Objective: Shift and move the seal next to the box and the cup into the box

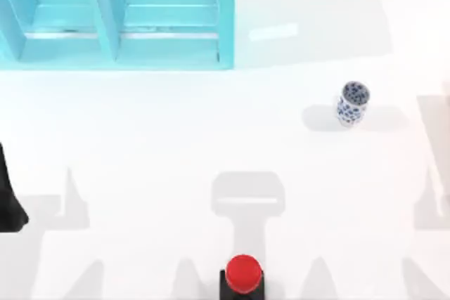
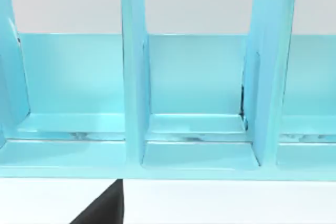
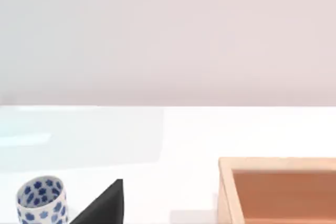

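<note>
The seal [image 1: 244,274], a glossy red knob on a black square base, stands at the table's front edge near the middle. The white cup with blue flowers [image 1: 351,103] stands upright at the right side, and the right wrist view shows the cup [image 3: 41,199]. A light wooden box [image 3: 278,190] with an open top sits on the table to the right of the cup in that view. My left arm [image 1: 10,198] is a black shape at the table's left edge, far from both objects. A black piece of my right gripper [image 3: 102,207] lies well away from the cup.
A tall teal shelf [image 1: 119,15] with upright dividers fills the back left of the table; the left wrist view faces the shelf [image 2: 194,103] head-on, with a black piece of my left gripper [image 2: 102,209] before it. White tabletop [image 1: 176,138] lies between shelf, cup and seal.
</note>
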`<state>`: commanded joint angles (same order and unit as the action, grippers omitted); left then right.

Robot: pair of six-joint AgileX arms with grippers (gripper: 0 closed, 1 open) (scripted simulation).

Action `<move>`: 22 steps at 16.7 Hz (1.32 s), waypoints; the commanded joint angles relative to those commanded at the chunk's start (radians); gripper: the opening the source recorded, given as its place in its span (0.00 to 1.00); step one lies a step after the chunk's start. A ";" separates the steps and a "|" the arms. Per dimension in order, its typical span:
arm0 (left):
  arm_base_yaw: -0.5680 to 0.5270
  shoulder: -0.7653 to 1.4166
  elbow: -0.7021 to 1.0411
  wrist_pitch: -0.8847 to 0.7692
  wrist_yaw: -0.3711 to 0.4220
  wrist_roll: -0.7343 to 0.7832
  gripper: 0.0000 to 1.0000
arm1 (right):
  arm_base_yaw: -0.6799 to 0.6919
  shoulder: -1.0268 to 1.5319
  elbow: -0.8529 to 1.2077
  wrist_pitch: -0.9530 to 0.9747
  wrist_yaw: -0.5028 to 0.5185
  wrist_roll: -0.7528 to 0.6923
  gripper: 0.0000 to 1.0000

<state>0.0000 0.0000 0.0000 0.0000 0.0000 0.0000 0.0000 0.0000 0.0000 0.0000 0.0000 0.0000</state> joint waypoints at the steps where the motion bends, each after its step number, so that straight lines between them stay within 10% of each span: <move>1: 0.000 0.000 0.000 0.000 0.000 0.000 1.00 | 0.000 0.000 0.000 0.000 0.000 0.000 1.00; 9: 0.000 0.000 0.000 0.000 0.000 0.000 1.00 | 0.267 0.290 0.284 -0.210 0.003 0.244 1.00; 22: 0.000 0.000 0.000 0.000 0.000 0.000 1.00 | 0.959 1.566 1.261 -1.029 0.011 0.926 1.00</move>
<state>0.0000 0.0000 0.0000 0.0000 0.0000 0.0000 0.9594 1.5657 1.2614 -1.0289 0.0110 0.9256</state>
